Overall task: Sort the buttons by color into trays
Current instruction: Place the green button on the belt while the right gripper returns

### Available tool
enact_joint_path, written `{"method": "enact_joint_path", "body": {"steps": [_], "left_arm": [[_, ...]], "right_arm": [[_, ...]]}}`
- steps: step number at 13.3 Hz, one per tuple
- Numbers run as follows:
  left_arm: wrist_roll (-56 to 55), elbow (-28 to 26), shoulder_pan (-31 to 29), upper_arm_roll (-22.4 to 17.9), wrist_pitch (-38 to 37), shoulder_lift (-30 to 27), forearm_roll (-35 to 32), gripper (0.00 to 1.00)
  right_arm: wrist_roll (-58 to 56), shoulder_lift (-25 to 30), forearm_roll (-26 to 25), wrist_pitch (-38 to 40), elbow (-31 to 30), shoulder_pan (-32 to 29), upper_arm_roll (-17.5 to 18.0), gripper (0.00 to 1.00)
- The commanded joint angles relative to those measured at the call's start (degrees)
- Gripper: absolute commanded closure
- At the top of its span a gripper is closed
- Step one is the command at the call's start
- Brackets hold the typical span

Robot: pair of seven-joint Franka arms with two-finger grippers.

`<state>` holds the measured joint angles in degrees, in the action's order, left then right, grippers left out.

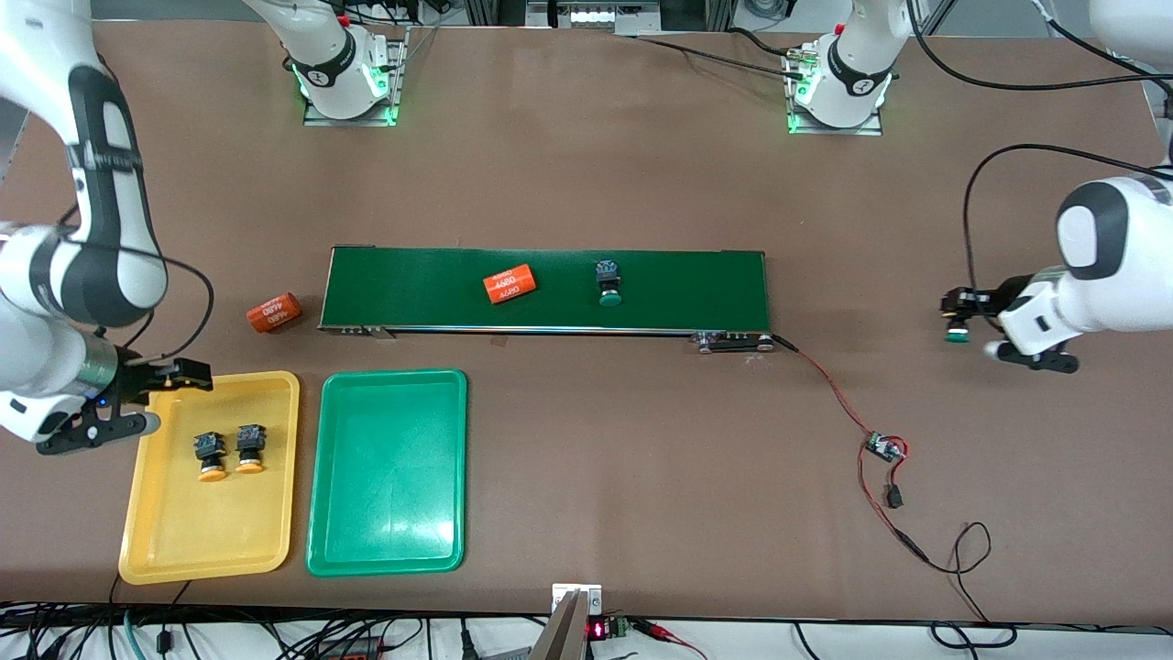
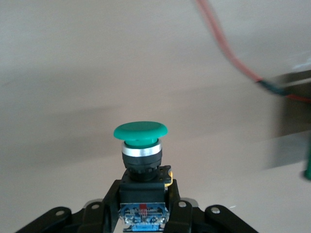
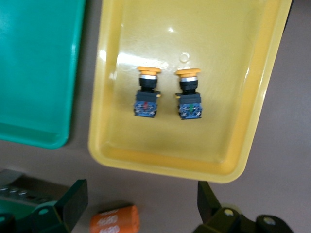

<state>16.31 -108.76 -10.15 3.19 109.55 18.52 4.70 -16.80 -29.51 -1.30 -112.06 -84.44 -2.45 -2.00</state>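
Two yellow-capped push-buttons (image 1: 229, 452) are seen in the yellow plastic tray (image 1: 183, 550), under the right gripper (image 1: 137, 403) with fingers spread empty, while a green-capped push-button (image 1: 957, 328) is clamped by the left gripper (image 1: 962, 316).

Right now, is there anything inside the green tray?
Empty. The green tray shows only its bare floor, while both yellow-capped buttons lie in the yellow tray beside it.
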Motion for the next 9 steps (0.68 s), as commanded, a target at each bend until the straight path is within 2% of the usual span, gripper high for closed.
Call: {"method": "enact_joint_path", "body": {"steps": [1,4,6,7,9], "left_arm": [[-12.48,0.21,0.66,8.46,-1.18,-1.12,0.75,0.74],[-25.94,0.21,3.11,17.78,0.57,-0.68,0.75,0.74],[-30.88,-0.75,3.38,23.41,3.55,-0.16,0.84,0.74],[-34.12,-1.80,3.91,26.31,5.91,0.45,0.84,0.74],[-41.50,-4.34,5.49,29.49,13.11,1.42,0.75,0.74]], "right_arm": [[9.20,5.94,0.51,3.06,-3.63,4.45,-0.02,0.00],[18.26,9.37,0.51,6.58,-3.63,9.99,-0.02,0.00],[22.75,12.00,0.51,10.00,-3.63,12.98,-0.02,0.00],[25.04,13.24,0.42,13.06,-3.46,14.04,0.07,0.00],[26.38,15.35,-0.37,14.41,-3.45,15.36,-0.02,0.00]]}}
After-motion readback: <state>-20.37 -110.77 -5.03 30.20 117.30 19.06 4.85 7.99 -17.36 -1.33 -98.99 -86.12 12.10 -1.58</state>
